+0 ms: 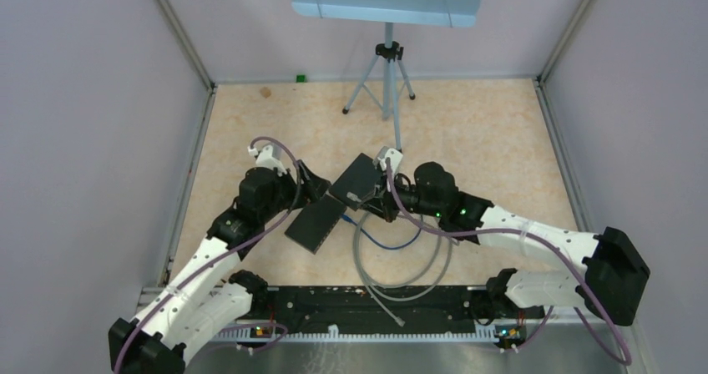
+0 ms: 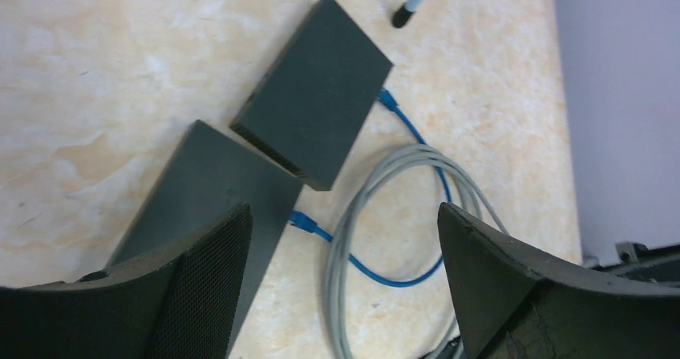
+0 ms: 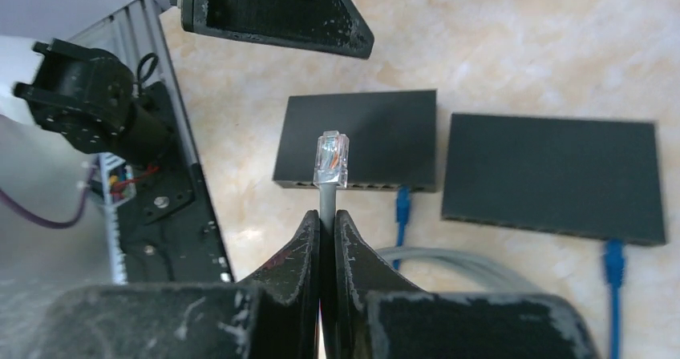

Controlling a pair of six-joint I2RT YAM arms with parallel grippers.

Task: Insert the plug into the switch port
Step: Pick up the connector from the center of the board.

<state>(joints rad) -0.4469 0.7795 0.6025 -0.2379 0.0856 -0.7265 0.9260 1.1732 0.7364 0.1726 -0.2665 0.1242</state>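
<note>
The right gripper (image 3: 327, 219) is pinched tight on a round grey cable (image 3: 327, 199). Its clear plastic plug (image 3: 333, 157) stands at 12 o'clock from the fingertips, in the air well above a flat black switch box (image 3: 361, 127). A second black box (image 3: 553, 175) lies at 3 o'clock; the left gripper (image 2: 343, 213) gapes wide, holding nothing.

The middle of the counter (image 1: 501, 140) is crowded. The near switch (image 1: 316, 225) and far switch (image 1: 357, 176) lie just beside each other, with the left pincer (image 2: 343, 211) hanging spread above them. Along their port sides, a blue cable (image 1: 392, 242) and loops of grey cable (image 1: 417, 278) clutter the approach. A tripod (image 1: 386, 78) stands at the back, with open floor on either side.
</note>
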